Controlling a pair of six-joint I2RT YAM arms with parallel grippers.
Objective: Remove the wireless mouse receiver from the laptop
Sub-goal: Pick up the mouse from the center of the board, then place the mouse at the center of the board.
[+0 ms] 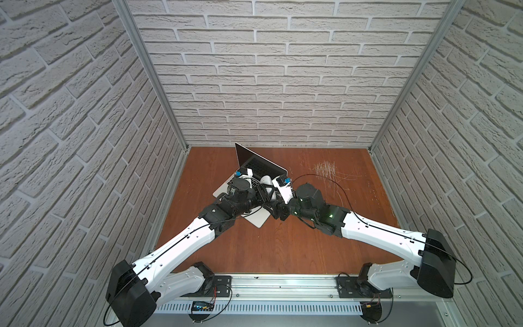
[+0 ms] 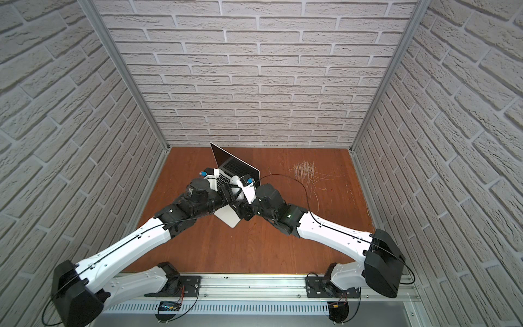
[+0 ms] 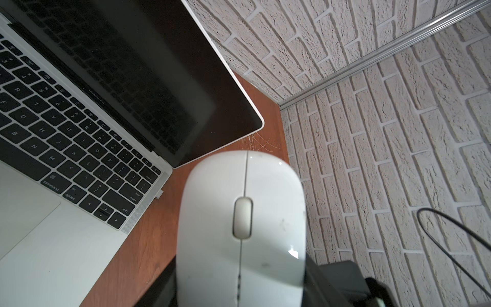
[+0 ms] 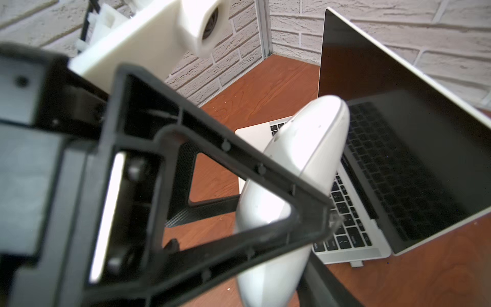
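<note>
White plastic filled the near ground: the oval wireless mouse [image 3: 240, 226] sat clenched, tipped on edge, between the jaws of the left gripper [image 3: 241, 279], above the reddish-brown wooden table [image 1: 283, 240]; the right gripper [image 1: 278, 209] stood just beside it, and its jaws were parted and closing. Beyond the mouse, the small silver receiver stub [image 3: 159, 195] sat plugged in the side edge of the slim silver-grey laptop [image 3: 66, 252], near the arrow keys, so the pull looked not yet begun; the step in hand seemed the passing of the mouse from the left gripper to the right. Next, the right gripper would likely need to close on the mouse and the left gripper let it go. The dark screen [image 3: 132, 79] leaned open behind; farther off lay pale scratches [image 1: 325, 170] on the wood and white brick-pattern walls [image 1: 283, 85].
</note>
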